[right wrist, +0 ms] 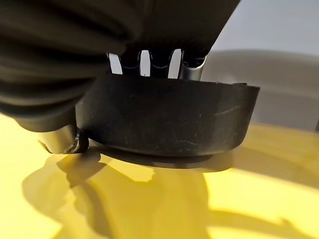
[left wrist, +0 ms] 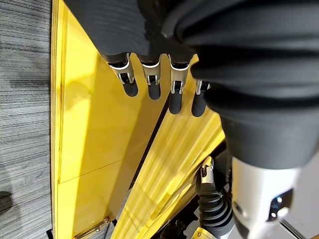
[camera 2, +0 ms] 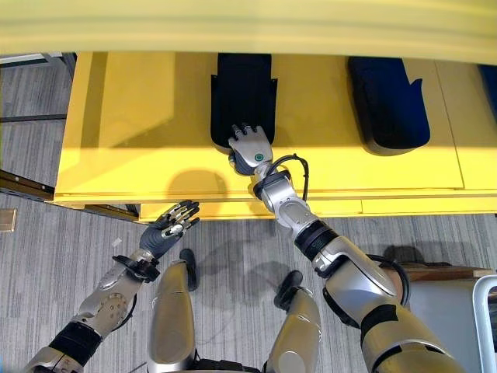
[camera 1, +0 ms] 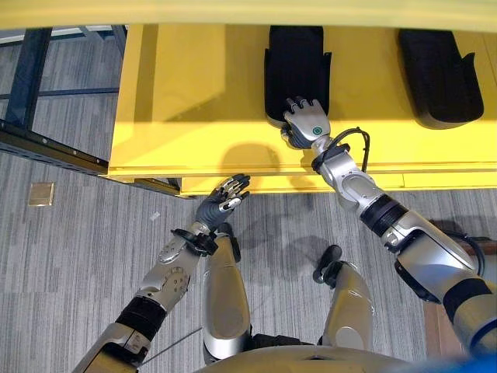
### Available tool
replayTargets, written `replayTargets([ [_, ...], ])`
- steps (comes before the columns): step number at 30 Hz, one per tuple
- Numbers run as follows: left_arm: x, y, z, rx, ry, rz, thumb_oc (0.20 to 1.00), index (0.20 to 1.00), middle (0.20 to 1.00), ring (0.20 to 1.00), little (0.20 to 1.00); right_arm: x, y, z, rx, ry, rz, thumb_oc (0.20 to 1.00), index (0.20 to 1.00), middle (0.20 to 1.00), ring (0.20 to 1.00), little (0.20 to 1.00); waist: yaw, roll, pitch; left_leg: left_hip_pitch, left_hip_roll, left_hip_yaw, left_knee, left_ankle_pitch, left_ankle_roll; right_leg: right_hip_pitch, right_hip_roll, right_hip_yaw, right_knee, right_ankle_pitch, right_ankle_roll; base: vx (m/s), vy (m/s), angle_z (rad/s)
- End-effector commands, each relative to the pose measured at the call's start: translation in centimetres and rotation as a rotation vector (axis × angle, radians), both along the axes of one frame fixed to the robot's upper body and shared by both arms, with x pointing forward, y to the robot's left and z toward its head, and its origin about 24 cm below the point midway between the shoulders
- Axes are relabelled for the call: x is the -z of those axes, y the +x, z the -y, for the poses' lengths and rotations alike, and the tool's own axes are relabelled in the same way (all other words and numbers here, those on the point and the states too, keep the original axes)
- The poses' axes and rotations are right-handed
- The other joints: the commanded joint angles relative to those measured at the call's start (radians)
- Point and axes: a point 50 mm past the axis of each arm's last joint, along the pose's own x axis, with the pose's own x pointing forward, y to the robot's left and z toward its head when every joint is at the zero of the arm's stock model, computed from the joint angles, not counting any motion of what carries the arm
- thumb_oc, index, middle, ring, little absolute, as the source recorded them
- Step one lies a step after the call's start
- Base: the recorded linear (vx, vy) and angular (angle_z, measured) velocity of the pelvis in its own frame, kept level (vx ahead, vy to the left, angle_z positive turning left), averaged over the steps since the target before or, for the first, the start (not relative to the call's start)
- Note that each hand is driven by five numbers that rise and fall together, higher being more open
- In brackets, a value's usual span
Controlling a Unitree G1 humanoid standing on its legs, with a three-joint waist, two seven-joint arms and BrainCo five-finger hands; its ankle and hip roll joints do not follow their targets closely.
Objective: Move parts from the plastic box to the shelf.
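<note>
A black moulded part [camera 1: 295, 66] lies on the yellow shelf [camera 1: 194, 101], its near end close to the shelf's front edge. My right hand [camera 1: 307, 120] is at that near end: in the right wrist view its fingers [right wrist: 149, 64] reach over the part's rim [right wrist: 169, 119] and the thumb sits beneath it, so the hand is shut on the part. A second black part [camera 1: 439, 74] rests further right on the shelf. My left hand [camera 1: 221, 203] hangs open over the floor just below the shelf's front edge, fingers [left wrist: 149, 84] straight and holding nothing.
A dark metal frame [camera 1: 31, 93] stands on the grey floor left of the shelf. A small brass plate [camera 1: 40, 193] is set in the floor. A pale grey container edge [camera 2: 481, 311] shows at the lower right.
</note>
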Motion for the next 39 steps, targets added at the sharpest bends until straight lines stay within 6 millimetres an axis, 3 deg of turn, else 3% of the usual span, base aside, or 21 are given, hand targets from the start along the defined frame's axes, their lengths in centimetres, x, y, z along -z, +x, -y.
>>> replayTargets([
  [1, -2.7, 0.6, 1.2, 0.043, -0.057, 0.151, 1.0, 1.0, 1.0, 1.0, 1.0, 8.0, -1.3, 5.1, 0.167, -0.169, -0.323, 0.2, 0.2, 0.2, 0.2, 0.2, 0.028, 0.035, 0.057, 0.041, -0.06, 0.05, -0.071, -0.012, 0.069, -0.02, 0.036, -0.048, 0.179, -0.131, 0.0, 0.07, 0.001, -0.06],
  [3, -2.8, 0.6, 1.1, 0.042, -0.058, 0.154, 1.0, 1.0, 1.0, 1.0, 1.0, 7.9, -1.3, 5.2, 0.167, -0.183, -0.32, 0.2, 0.2, 0.2, 0.2, 0.2, 0.029, 0.034, 0.057, 0.032, -0.055, 0.06, -0.079, 0.01, 0.079, -0.028, 0.037, -0.058, 0.17, -0.116, -0.014, -0.03, -0.01, -0.02],
  [5, -2.7, 0.5, 0.9, 0.043, -0.056, 0.151, 1.0, 1.0, 1.0, 1.0, 1.0, 8.1, -1.4, 5.5, 0.168, -0.189, -0.324, 0.2, 0.2, 0.2, 0.2, 0.2, 0.029, 0.032, 0.057, 0.045, -0.057, 0.052, -0.075, -0.009, 0.067, -0.015, 0.037, -0.05, 0.175, -0.131, 0.0, 0.0, 0.0, 0.0],
  [6, -2.7, 0.5, 0.9, 0.043, -0.057, 0.154, 1.0, 1.0, 1.0, 1.0, 1.0, 8.0, -1.3, 5.5, 0.168, -0.188, -0.32, 0.2, 0.2, 0.2, 0.2, 0.2, 0.029, 0.032, 0.057, 0.036, -0.054, 0.062, -0.084, 0.013, 0.077, -0.023, 0.038, -0.059, 0.166, -0.115, -0.013, 0.0, 0.0, 0.0],
  [7, -2.7, 0.5, 0.9, 0.043, -0.057, 0.151, 1.0, 1.0, 1.0, 1.0, 1.0, 8.1, -1.4, 5.5, 0.167, -0.188, -0.323, 0.2, 0.2, 0.2, 0.2, 0.2, 0.028, 0.032, 0.057, 0.047, -0.057, 0.053, -0.077, -0.008, 0.067, -0.013, 0.037, -0.05, 0.173, -0.131, -0.001, 0.0, 0.0, 0.0],
  [13, -2.7, 0.5, 0.8, 0.044, -0.054, 0.152, 1.0, 1.0, 1.0, 1.0, 1.0, 8.2, -1.5, 5.7, 0.166, -0.203, -0.32, 0.2, 0.2, 0.2, 0.2, 0.2, 0.027, 0.028, 0.057, 0.05, -0.056, 0.053, -0.077, -0.01, 0.066, -0.01, 0.037, -0.051, 0.173, -0.133, 0.0, 0.01, -0.001, 0.0],
  [15, -2.7, 0.5, 0.7, 0.044, -0.054, 0.154, 1.0, 1.0, 1.0, 1.0, 1.0, 8.2, -1.5, 5.8, 0.163, -0.223, -0.309, 0.2, 0.2, 0.2, 0.2, 0.2, 0.028, 0.028, 0.057, 0.04, -0.051, 0.062, -0.088, 0.015, 0.075, -0.018, 0.041, -0.06, 0.161, -0.114, -0.014, -0.03, -0.016, 0.0],
  [16, -2.6, 0.5, 0.7, 0.044, -0.053, 0.151, 1.0, 1.0, 1.0, 1.0, 1.0, 8.3, -1.6, 5.8, 0.161, -0.226, -0.309, 0.2, 0.2, 0.2, 0.2, 0.2, 0.028, 0.027, 0.057, 0.05, -0.054, 0.053, -0.08, -0.006, 0.065, -0.009, 0.04, -0.051, 0.168, -0.13, -0.001, 0.0, 0.0, 0.0],
  [21, -2.5, 0.4, 0.7, 0.051, -0.043, 0.146, 1.0, 1.0, 1.0, 1.0, 1.0, 8.1, -1.6, 5.6, 0.131, -0.285, -0.272, 0.2, 0.2, 0.2, 0.2, 0.2, 0.027, 0.028, 0.057, 0.054, -0.051, 0.054, -0.072, -0.011, 0.064, -0.007, 0.037, -0.054, 0.173, -0.133, 0.0, 0.01, -0.001, 0.0],
  [22, -2.5, 0.4, 0.7, 0.048, -0.043, 0.145, 1.0, 1.0, 1.0, 1.0, 1.0, 8.0, -1.6, 5.7, 0.13, -0.275, -0.259, 0.285, 0.285, 0.285, 0.285, 0.285, 0.028, 0.029, 0.057, 0.054, -0.051, 0.054, -0.071, -0.012, 0.064, -0.006, 0.035, -0.053, 0.174, -0.134, 0.0, 0.0, 0.0, 0.0],
  [23, -2.5, 0.4, 0.6, 0.046, -0.045, 0.143, 1.0, 1.0, 1.0, 1.0, 1.0, 7.8, -1.5, 5.8, 0.129, -0.267, -0.246, 1.0, 1.0, 1.0, 1.0, 1.0, 0.028, 0.03, 0.057, 0.055, -0.051, 0.054, -0.069, -0.012, 0.064, -0.004, 0.035, -0.053, 0.175, -0.136, 0.0, 0.0, 0.0, 0.0],
  [39, -2.4, 0.4, 0.8, 0.045, -0.071, 0.141, 1.0, 1.0, 1.0, 1.0, 1.0, 6.2, -1.3, 5.3, 0.07, -0.01, -0.219, 1.0, 1.0, 1.0, 1.0, 1.0, 0.02, 0.043, 0.057, 0.044, -0.058, 0.053, -0.058, -0.007, 0.079, -0.022, 0.037, -0.044, 0.185, -0.128, -0.018, -0.01, 0.004, -0.01],
])
